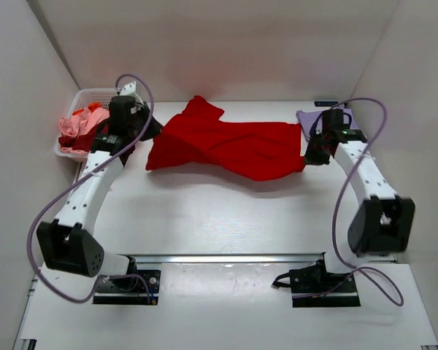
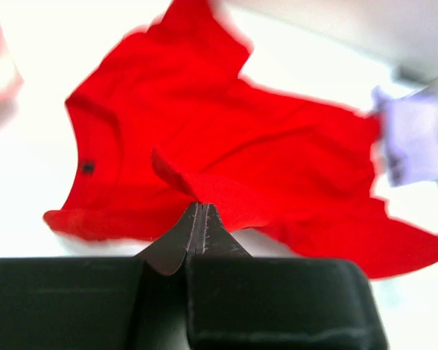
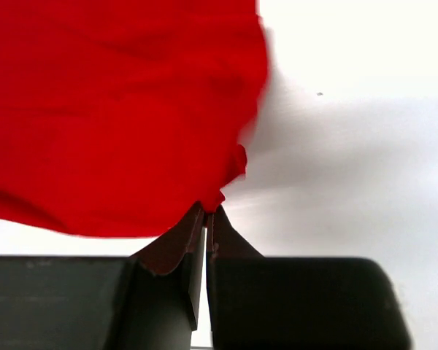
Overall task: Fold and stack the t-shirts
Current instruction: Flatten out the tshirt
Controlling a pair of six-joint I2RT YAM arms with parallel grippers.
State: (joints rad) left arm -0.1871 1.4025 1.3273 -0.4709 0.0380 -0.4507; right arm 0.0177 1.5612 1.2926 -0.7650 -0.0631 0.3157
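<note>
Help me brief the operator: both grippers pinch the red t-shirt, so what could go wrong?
The right gripper pinches only a small tip of the red t-shirt; it may slip out when pulled.
The shirt lies twisted across its middle, so a fold might trap that twist.
The lavender t-shirt lies beside the right gripper and could get dragged.

From here I see a plain, bright red t-shirt [image 1: 233, 149] with no print, only one small dark label [image 2: 87, 167]. At the far right is a pale lavender t-shirt [image 1: 309, 118], also plain. The white basket [image 1: 95, 93] at the far left shows pink cloth [image 1: 73, 130] and a touch of orange cloth [image 1: 95, 108]. The table [image 1: 219, 211] is white. My left arm [image 1: 95, 182] and right arm [image 1: 365, 171] are white, the left gripper [image 2: 201, 210] and right gripper [image 3: 208, 213] are black, and the cables [image 1: 142, 86] are lilac.
</note>
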